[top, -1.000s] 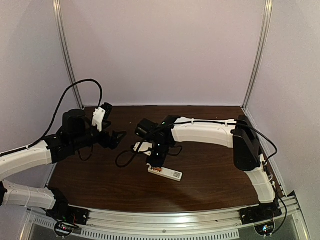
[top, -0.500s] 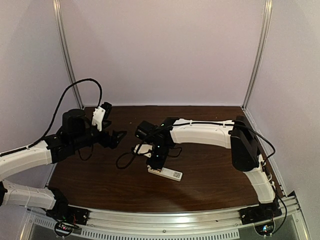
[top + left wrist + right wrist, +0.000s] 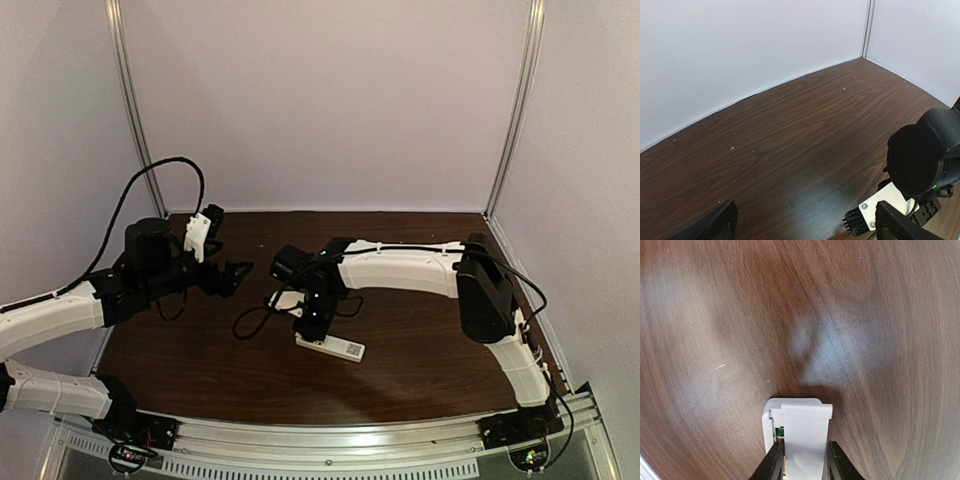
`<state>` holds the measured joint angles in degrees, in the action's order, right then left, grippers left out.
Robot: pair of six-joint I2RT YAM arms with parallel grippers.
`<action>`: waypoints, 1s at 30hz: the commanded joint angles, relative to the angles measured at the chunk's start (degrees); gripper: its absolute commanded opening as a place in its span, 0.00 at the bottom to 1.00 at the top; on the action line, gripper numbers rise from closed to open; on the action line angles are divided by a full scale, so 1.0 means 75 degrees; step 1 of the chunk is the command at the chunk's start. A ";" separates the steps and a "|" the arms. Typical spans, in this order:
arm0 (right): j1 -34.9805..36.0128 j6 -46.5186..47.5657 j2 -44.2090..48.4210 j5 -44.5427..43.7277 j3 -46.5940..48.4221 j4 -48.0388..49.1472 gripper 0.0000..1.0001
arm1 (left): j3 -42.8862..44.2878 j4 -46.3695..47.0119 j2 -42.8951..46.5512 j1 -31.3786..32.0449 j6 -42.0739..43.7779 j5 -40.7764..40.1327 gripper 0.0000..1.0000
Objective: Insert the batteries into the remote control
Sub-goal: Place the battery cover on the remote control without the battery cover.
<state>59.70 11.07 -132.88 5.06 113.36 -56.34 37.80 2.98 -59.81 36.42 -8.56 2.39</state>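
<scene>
The white remote control (image 3: 336,347) lies near the table's middle, its left end under my right gripper (image 3: 312,323). In the right wrist view my right gripper (image 3: 805,466) is shut on a small white cover plate (image 3: 805,432), held flat over the remote's end (image 3: 769,416) and offset a little to the right. A green-and-gold sliver of a battery (image 3: 780,433) shows in the gap beside the plate; the rest of the batteries is hidden. My left gripper (image 3: 236,275) is open and empty above the table's left part, its fingers (image 3: 715,226) wide apart.
The right arm's black wrist (image 3: 927,155) fills the right side of the left wrist view. The right arm's black cable (image 3: 255,318) loops in the air beside its gripper. Walls close the back and both sides.
My right gripper has shifted slightly down and left over the remote's left end, covering the orange battery that showed there. The left arm has not moved.
</scene>
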 commanded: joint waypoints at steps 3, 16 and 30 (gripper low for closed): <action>0.0008 -0.0115 -0.0182 -0.0083 0.0060 -0.0157 0.35 | -0.0071 0.0260 -0.0036 -0.0040 0.0018 0.0067 0.98; 0.0009 -0.0147 -0.0030 -0.0019 0.0143 -0.0183 0.40 | -0.0079 0.0285 -0.0071 -0.0040 -0.0022 0.0102 0.97; -0.0014 -0.0139 0.0043 -0.0079 0.0310 -0.0184 0.42 | -0.0085 0.0295 -0.0065 -0.0040 -0.0034 0.0114 0.97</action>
<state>59.70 10.48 -132.88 5.08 114.17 -56.84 37.80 2.98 -59.90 36.42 -8.58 2.46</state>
